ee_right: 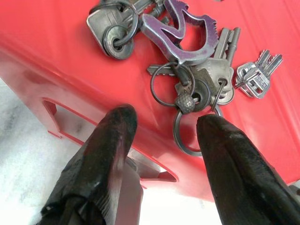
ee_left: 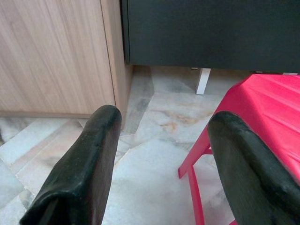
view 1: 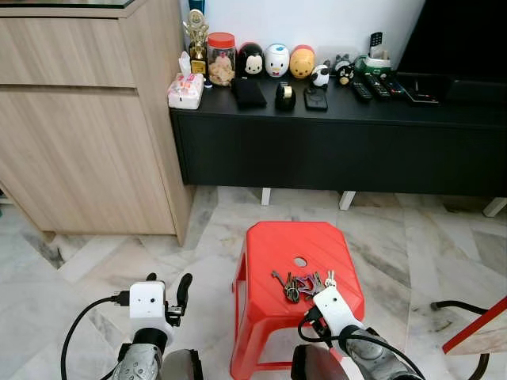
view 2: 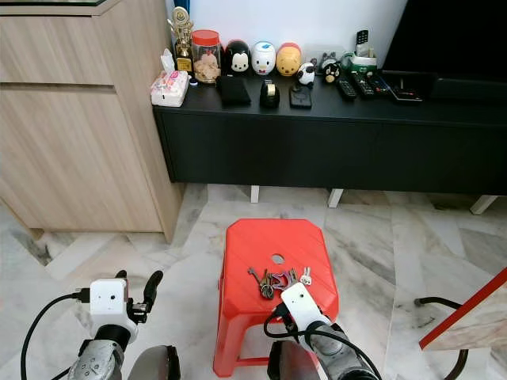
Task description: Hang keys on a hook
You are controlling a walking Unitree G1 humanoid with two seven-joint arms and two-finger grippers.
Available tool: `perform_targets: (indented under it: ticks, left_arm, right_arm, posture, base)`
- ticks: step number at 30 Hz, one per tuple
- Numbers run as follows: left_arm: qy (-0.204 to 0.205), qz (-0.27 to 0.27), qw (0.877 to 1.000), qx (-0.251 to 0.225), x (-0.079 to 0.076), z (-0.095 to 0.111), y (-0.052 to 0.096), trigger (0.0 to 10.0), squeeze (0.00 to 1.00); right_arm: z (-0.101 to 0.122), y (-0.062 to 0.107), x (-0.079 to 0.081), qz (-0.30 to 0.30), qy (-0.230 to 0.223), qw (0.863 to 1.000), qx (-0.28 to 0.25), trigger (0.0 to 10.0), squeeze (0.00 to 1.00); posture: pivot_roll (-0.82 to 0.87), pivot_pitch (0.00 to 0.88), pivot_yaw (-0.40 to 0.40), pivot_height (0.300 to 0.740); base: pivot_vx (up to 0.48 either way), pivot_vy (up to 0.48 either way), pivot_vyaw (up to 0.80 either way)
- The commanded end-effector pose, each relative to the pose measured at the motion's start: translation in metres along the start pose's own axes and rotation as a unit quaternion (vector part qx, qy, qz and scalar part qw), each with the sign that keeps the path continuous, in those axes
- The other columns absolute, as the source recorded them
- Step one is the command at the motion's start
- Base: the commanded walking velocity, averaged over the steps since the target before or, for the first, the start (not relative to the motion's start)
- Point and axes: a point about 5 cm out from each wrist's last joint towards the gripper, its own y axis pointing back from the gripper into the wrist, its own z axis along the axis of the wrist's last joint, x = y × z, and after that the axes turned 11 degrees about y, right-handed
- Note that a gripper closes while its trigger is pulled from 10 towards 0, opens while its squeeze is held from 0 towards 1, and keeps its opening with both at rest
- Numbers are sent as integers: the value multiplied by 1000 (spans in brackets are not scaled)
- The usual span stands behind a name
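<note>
Above the keys (ee_right: 187, 65), right hand (ee_right: 161, 126) gapes, empty.

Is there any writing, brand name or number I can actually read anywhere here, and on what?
No text can be read.
Tissue pack: printed pattern, too small to read.
Jar with red lid: nothing legible.
Remote controls: button markings too small.
Keys on the red stool: any stamped marks are blurred.

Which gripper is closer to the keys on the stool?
Right. The right gripper sits open just short of the keys; the left gripper is off beside the red stool.
</note>
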Motion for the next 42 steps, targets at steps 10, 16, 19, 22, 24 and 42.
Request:
perform_targets:
  ticks: [10, 16, 19, 22, 24, 42]
  left_arm:
    - [-1, -2, 1000, -6, -1, 6, -2, 10000, 0]
    - [-1, -3, 1000, -5, -2, 6, -1, 10000, 0]
    - [-1, -3, 1000, -5, -2, 6, -1, 10000, 0]
    - [-1, -3, 1000, -5, -2, 6, 0, 10000, 0]
    - [-2, -3, 1000, -4, -2, 6, 3, 10000, 0]
    - [-9, -7, 1000, 6, 0, 7, 16, 10000, 0]
  right_arm:
    - [-6, 0, -2, -6, 6, 1000, 26, 10000, 0]
    - [-7, 0, -7, -14, 7, 999, 41, 4980, 0]
    - [-6, 0, -7, -13, 7, 999, 41, 10000, 0]
    - [-6, 0, -8, -12, 6, 999, 41, 10000, 0]
    - [-6, 0, -8, -11, 5, 999, 41, 10000, 0]
    - [-3, -1, -9, -9, 4, 999, 39, 0, 0]
  posture:
    - [87, 55, -87, 604]
    - [93, 58, -90, 604]
    - [93, 61, -90, 604]
    - [93, 64, -89, 604]
    - [96, 73, -88, 604]
    - [107, 116, -78, 604]
  base:
    - [0, 0, 0]
    - [0, 0, 0]
    - [0, 0, 0]
    - [0, 0, 0]
    - [0, 0, 0]
    - [0, 0, 0]
